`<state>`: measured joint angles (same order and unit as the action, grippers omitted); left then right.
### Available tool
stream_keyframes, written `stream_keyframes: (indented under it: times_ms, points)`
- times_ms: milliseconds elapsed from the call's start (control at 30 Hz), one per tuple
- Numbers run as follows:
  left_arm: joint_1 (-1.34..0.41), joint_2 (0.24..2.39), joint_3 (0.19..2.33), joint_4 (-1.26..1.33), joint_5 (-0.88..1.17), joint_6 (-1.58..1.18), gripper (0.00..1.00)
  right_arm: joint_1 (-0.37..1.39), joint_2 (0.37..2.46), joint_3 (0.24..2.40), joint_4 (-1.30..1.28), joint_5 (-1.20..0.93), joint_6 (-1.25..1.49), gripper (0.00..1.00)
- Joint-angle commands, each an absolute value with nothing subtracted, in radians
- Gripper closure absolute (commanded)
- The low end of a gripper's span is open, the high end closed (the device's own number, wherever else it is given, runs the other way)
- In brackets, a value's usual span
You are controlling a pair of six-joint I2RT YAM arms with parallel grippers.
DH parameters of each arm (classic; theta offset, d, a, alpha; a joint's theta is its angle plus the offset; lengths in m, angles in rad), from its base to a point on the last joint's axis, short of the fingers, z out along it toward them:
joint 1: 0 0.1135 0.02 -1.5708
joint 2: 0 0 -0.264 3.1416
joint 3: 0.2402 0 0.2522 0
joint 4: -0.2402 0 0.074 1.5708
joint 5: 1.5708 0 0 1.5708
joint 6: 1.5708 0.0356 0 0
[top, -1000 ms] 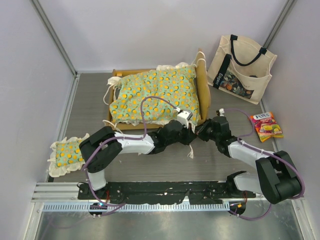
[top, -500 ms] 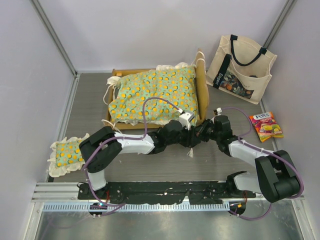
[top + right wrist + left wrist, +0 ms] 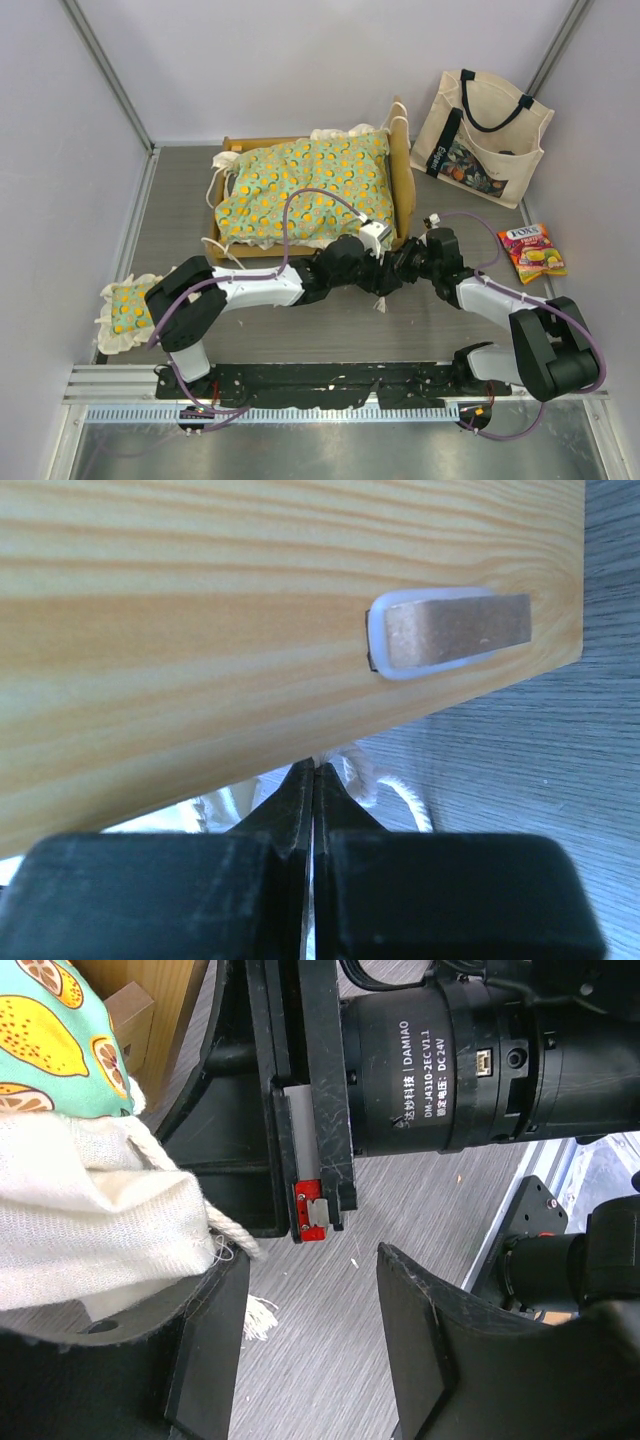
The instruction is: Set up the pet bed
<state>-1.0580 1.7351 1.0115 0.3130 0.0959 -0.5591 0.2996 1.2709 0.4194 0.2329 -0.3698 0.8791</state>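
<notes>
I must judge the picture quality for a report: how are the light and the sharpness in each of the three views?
Top external: soft, even light, faint shadows, the pet bed sharp. Left wrist: the motor label reads crisply, the near fingers are dark. Right wrist: the bed's wooden panel fills most of the frame, slightly soft; the black fingers are dimly lit.

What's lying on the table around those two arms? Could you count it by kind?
Wooden bed frame: 1
Mattress cushion: 1
Small pillow: 1
Tote bag: 1
Sweets packet: 1
Total: 5
</notes>
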Motion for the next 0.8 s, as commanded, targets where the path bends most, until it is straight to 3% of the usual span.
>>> stream_keyframes:
  times_ms: [0,467,567,767]
  points:
    - [-1.062,1.690,1.065,0.282,0.101,-0.529,0.43,0.311,1.278,0.466,0.255,-0.391,0.853,0.99]
    - [-1.062,1.692,1.115,0.160,0.057,-0.496,0.23,0.311,1.292,0.469,0.262,-0.397,0.854,0.99]
    - [-1.060,1.707,1.147,0.120,0.080,-0.474,0.31,0.311,1.293,0.472,0.261,-0.397,0.854,0.99]
    - [-1.062,1.671,1.135,0.083,0.028,-0.480,0.32,0.313,1.301,0.474,0.267,-0.396,0.856,0.99]
